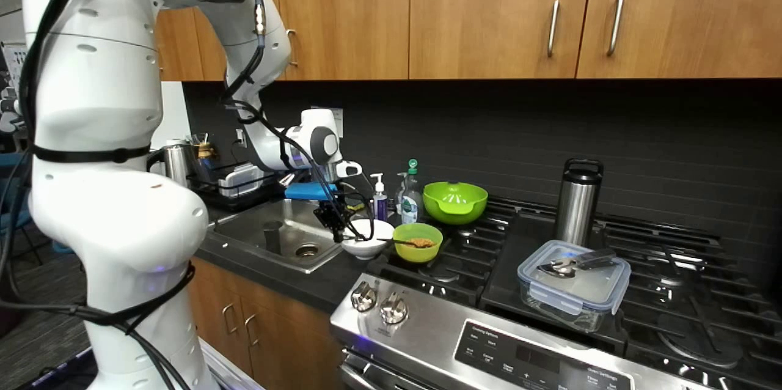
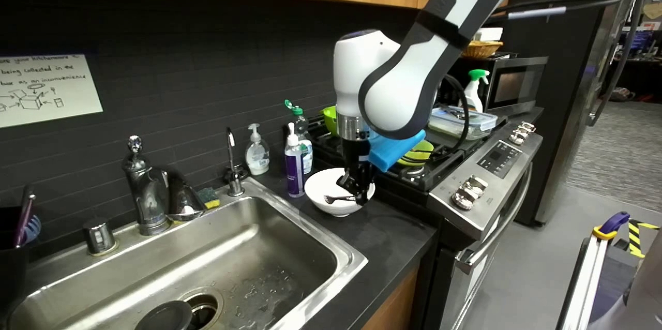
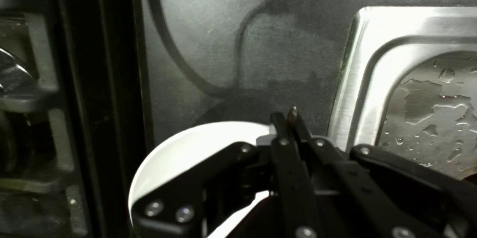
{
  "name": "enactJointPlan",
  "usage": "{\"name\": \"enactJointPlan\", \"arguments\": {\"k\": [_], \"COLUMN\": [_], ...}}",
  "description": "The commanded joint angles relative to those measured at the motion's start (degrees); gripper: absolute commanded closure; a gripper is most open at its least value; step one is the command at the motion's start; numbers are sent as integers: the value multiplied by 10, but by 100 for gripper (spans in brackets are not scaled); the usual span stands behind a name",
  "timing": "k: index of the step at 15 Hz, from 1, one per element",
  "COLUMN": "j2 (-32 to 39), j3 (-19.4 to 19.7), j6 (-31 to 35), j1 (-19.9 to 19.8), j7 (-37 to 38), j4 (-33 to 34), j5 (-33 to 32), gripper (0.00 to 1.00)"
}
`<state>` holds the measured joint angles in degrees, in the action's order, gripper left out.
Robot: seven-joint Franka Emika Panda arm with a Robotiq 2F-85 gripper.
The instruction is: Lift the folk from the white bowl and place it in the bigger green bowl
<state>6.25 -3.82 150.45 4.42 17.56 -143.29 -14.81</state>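
Dark tiled wall (image 2: 207, 76), narrow desk (image 2: 388, 231): fork (image 2: 341, 198) held at white bowl (image 2: 320, 185)

Desk surface matte black, bounded by the steel sink (image 2: 351, 263) and the steel-fronted stove (image 1: 427, 326). White bowl, smooth and round, stands on the desk close to the stove edge; desk runs on past it to a front edge. Hand (image 3: 287, 118) narrow, tips drawn together on the fork. Fork lies within the bowl's outline in an exterior view; contact with the bowl cannot be told. Bigger green bowl (image 1: 440, 209), glossy, deep: rear of stove, well apart from the hand. Smaller green bowl (image 1: 415, 254), on the stove just beside the white bowl, holds crumbly brown food (image 1: 423, 242) and a dark-handled utensil (image 1: 400, 241).
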Motion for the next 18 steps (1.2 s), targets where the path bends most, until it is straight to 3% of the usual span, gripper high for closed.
{"name": "enactJointPlan", "arguments": {"k": [1, 18], "j2": [-24, -114], "j3": [9, 4], "j6": [-22, -82], "j1": [4, -10], "j7": [-7, -7], "j4": [1, -5], "j5": [1, 0], "gripper": [99, 99]}}
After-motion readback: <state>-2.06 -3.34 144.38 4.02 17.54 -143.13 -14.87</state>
